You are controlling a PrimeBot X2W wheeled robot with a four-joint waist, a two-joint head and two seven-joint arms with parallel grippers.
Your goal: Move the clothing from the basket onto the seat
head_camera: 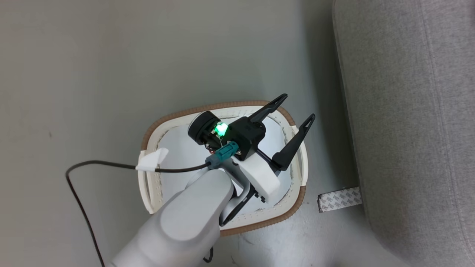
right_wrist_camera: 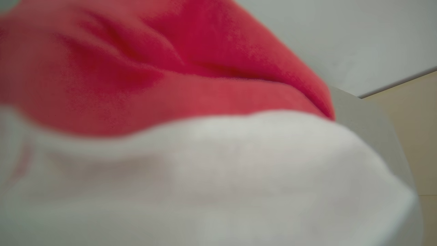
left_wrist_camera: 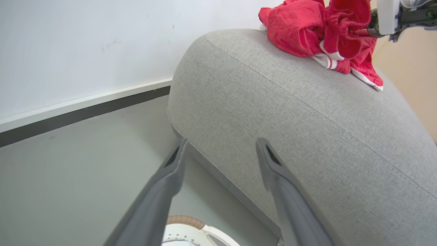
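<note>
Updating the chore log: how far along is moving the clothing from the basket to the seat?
Done: a crumpled red garment with white trim lies on the large light grey fabric seat. In hand: the right gripper is shut on it, not yet released. Remaining: the cream-white plastic basket with brown rim looks bare where visible, under the open left gripper, though the arm hides part.

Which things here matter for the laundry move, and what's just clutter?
Job: basket, seat, red garment on the seat, open left gripper above the basket, right gripper shut on the garment.
Lying about: patterned strip on the floor by the seat.
</note>
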